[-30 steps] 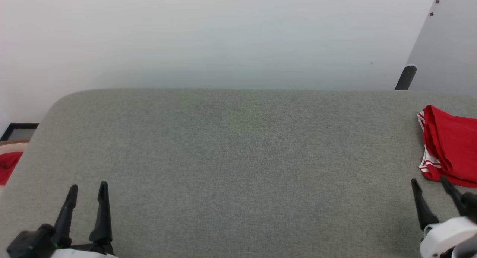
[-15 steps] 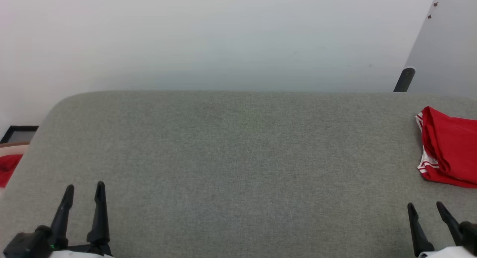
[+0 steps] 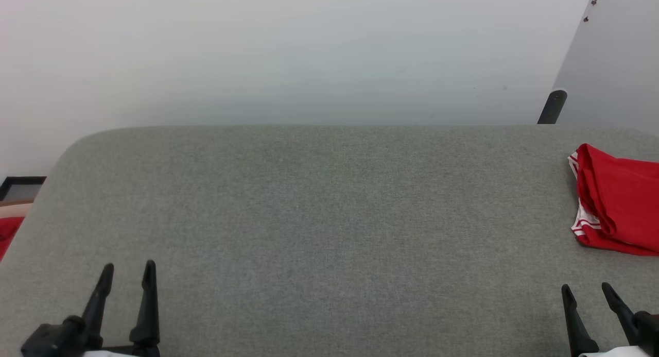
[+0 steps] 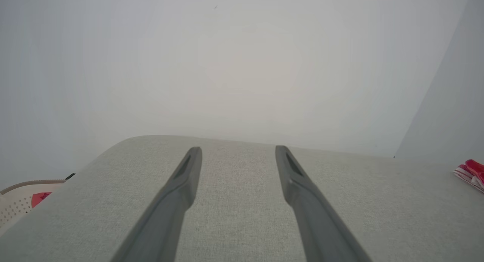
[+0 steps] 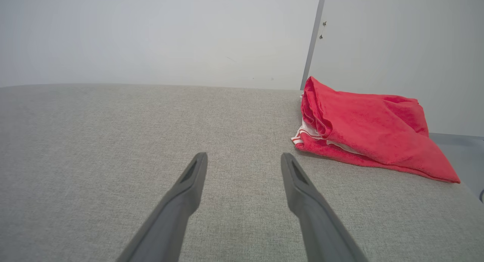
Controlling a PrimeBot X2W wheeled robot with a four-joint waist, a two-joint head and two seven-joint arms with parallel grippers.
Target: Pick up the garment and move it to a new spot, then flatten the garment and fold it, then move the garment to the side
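Grey woven fabric covers the counter (image 3: 319, 218), whose far-left corner is rounded; a plain pale wall (image 3: 288, 53) rises behind it.

Left pincer (image 3: 129, 265): two long dark fingers spread apart with nothing between them, over the near-left part of the counter. Its wrist view shows the left pincer (image 4: 238, 150) with bare fabric in the gap between the fingers.

Right pincer (image 3: 586, 287): fingers likewise spread and empty, over the near-right part of the counter, well apart from the left pincer. In its wrist view the right pincer (image 5: 244, 156) points across bare fabric.

Garment (image 3: 618, 207): a red folded bundle lying on the counter ahead of the right pincer and to its right, near it but not touching. The side of the garment (image 5: 363, 126) facing that pincer shows rolled red folds with red-and-white striped trim beneath. Lettering cannot be made out. From the left pincer, the garment (image 4: 470, 169) lies far off to the right.

Beyond the garment a dark post (image 3: 552, 107) stands at the counter's far edge, beside a grey panel (image 3: 618, 58). Left of the left pincer, past the counter's edge, a pale perforated basket (image 4: 17, 205) holds something red.
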